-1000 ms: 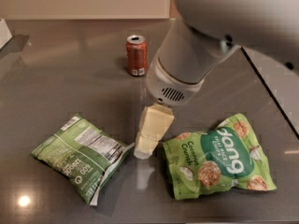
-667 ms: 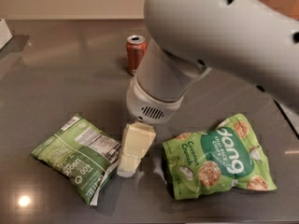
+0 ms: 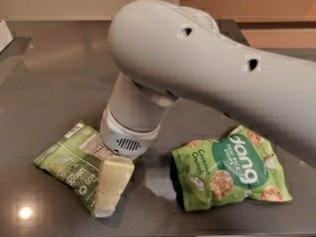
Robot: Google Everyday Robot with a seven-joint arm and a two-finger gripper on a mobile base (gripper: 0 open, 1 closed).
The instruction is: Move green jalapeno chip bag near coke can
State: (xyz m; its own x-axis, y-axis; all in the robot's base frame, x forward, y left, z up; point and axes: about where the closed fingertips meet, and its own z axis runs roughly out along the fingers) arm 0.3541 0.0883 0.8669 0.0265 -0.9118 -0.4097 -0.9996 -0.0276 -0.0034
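The gripper point(image 3: 111, 196) is hovering at the lower left, its tip overlapping the right edge of the jalapeno bag point(image 3: 66, 164). Whether the claw is open or closed cannot be told. The bag is lying flat on the dark table point(image 3: 49, 83). The Dang bag point(image 3: 229, 169) is lying at the lower right, apart from it. The arm point(image 3: 197, 68) is filling the upper middle.

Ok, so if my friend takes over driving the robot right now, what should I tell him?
Gripper: low over the right edge of the green jalapeno chip bag.
Bag: lying flat at the front left of the table.
Coke can: not in view; the arm blocks the back of the table.
Dang bag: front right, apart from the gripper; leave it.
Done: gripper is at the right bag.
Left: grip the bag, find the can, set the bag down near it.
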